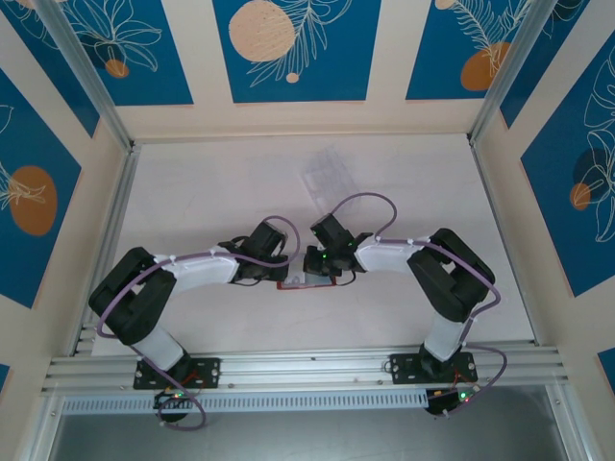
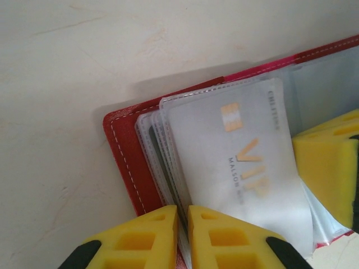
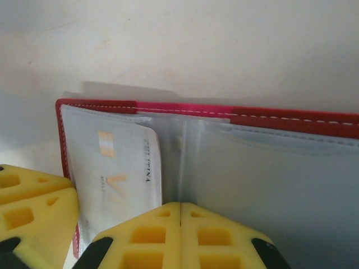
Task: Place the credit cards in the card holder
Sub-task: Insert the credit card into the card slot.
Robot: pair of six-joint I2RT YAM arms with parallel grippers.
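The card holder is light and floppy, with slippery clear sleeves. The left claw is slightly open over the sleeve edge, which is not yet a sound hold. The right claw sits closed beside the stiff credit card.

One card holder, one credit card, one tray.

**Blue panels round a pale table**

Beyond the left gripper and the right gripper stands a cream back wall set with blue panels, with white leaf drawings and orange discs on them. A left wall and a right wall match it. Beneath the grippers lies a pale, faintly scuffed table, and behind them runs an aluminium rail. The light is soft and even.
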